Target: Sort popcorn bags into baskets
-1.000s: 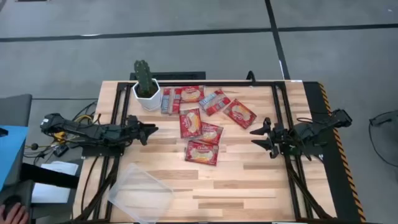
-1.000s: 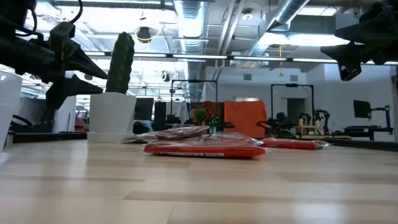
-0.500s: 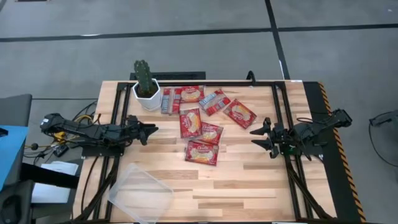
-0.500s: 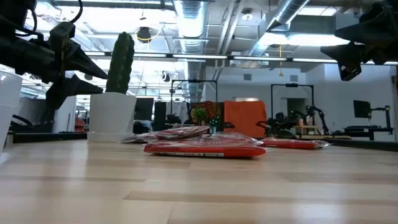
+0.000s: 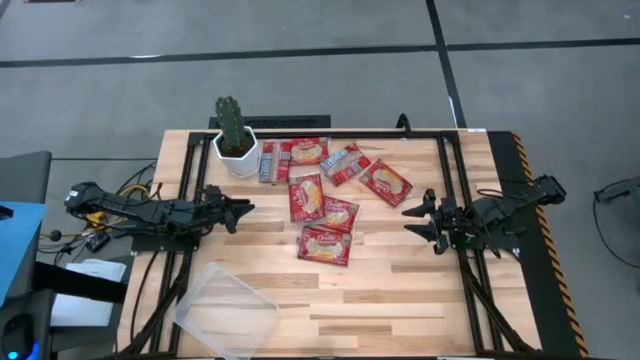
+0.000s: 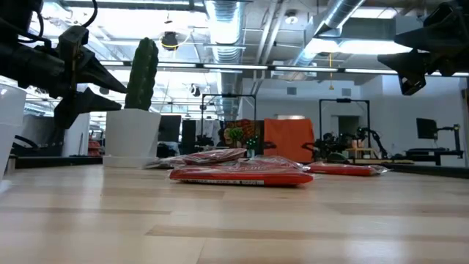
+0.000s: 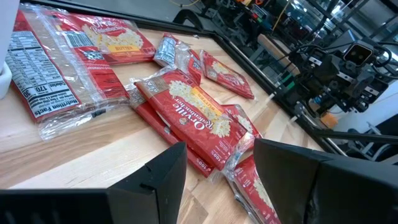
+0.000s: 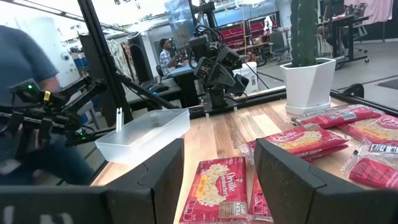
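My left gripper (image 5: 243, 211) and right gripper (image 5: 412, 222) are hovering with fingers spread and empty, popcorn bags (image 5: 323, 205) lying between them. Only my right wrist view is showing the clear basket (image 8: 144, 134) raised sides.

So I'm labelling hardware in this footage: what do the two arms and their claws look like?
Both arms are dark, nearly black, and slim and jointed. The left claw and the right claw each end in two pointed dark fingers; from the wrist cameras the fingers look broad, flat and matte. Black cables trail along the table's sides.
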Controlling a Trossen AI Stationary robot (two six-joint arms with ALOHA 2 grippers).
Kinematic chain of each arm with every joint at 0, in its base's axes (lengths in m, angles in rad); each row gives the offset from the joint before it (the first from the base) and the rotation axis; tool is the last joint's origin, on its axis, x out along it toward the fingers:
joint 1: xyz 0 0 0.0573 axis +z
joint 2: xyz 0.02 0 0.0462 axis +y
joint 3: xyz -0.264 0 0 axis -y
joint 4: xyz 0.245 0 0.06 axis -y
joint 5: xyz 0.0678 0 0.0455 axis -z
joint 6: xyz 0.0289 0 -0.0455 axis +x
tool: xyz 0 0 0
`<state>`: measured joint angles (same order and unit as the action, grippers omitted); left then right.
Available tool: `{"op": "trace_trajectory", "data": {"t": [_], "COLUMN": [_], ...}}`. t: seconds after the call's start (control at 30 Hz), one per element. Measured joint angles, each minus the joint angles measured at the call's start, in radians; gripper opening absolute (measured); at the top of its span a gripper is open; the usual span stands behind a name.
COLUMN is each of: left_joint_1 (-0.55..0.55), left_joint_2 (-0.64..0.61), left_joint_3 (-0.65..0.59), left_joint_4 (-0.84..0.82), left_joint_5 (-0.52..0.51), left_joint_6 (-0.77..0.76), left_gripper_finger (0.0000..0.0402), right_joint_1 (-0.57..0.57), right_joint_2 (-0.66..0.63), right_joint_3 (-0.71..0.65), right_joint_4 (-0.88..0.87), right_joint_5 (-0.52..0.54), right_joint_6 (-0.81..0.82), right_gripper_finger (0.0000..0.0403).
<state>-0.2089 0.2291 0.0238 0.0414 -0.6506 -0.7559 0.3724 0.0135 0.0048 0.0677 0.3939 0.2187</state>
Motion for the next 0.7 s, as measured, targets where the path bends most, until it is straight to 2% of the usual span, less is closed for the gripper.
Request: {"op": "trace_trajectory", "data": {"t": [0.3,0.4,0.7], "left_joint_1": [0.0,0.002,0.002], "left_joint_2": [0.0,0.0,0.0], "left_joint_3": [0.0,-0.001,-0.001], "left_joint_4": [0.0,0.013,0.014], "left_joint_5": [0.0,-0.008,0.024], "left_joint_6": [0.0,0.044,0.033], "left_gripper_finger": [0.0177,0.0177,0.0177], "right_joint_1": [0.0,0.0,0.0], "right_joint_2": [0.0,0.0,0.0], "right_joint_3": [0.0,0.0,0.0], "right_joint_4": [0.0,0.0,0.0], "right_joint_5": [0.0,0.0,0.0], "right_joint_6": [0.0,0.0,0.0], "right_gripper_finger": [0.0221,0.0221,0.0221]}}
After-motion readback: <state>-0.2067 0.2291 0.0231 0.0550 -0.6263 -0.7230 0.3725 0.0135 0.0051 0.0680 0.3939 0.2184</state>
